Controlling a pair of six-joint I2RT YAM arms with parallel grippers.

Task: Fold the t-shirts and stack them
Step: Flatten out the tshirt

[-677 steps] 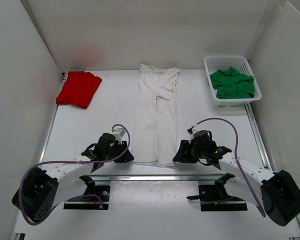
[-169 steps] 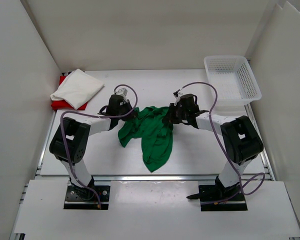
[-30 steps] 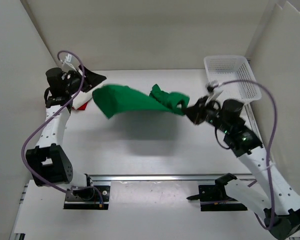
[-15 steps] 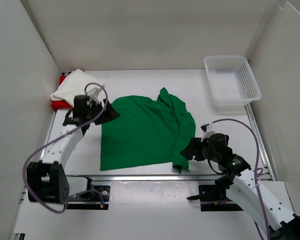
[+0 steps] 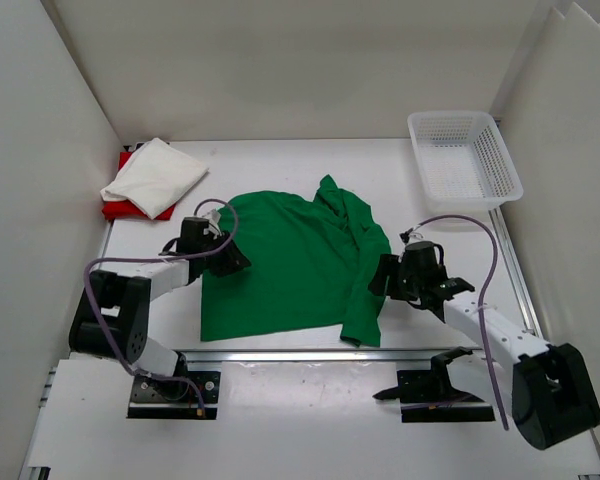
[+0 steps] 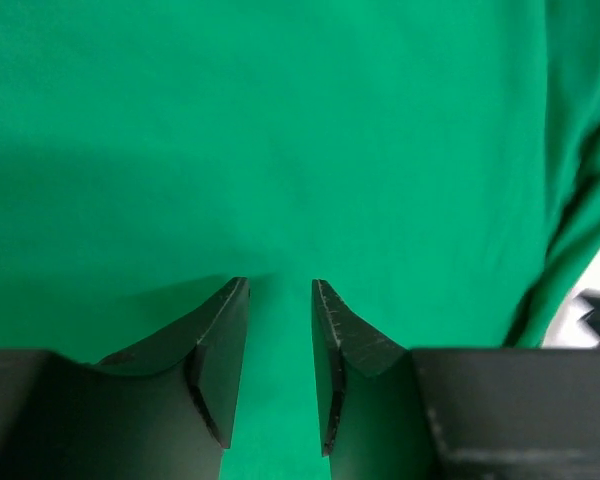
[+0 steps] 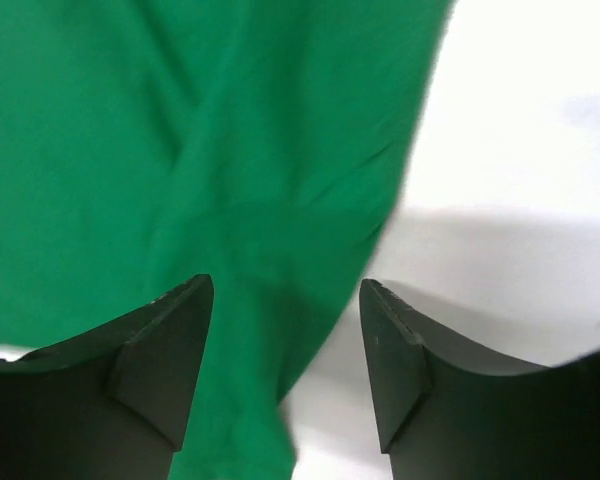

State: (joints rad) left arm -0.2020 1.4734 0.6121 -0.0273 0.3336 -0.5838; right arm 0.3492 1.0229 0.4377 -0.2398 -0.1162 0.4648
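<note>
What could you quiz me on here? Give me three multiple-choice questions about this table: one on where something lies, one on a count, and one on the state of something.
1. The white t-shirt lies:
A) on the red t-shirt
B) on the floor
C) draped over an arm

2. T-shirts inside the basket:
A) two
B) none
C) one

3. The green t-shirt is:
A) neatly folded
B) held up in the air
C) spread out on the table

Answers:
1. A, the white cloth covers most of the red one at the far left.
2. B, only bare mesh shows in it.
3. C, it lies open between the two arms, with its right side rumpled.
</note>
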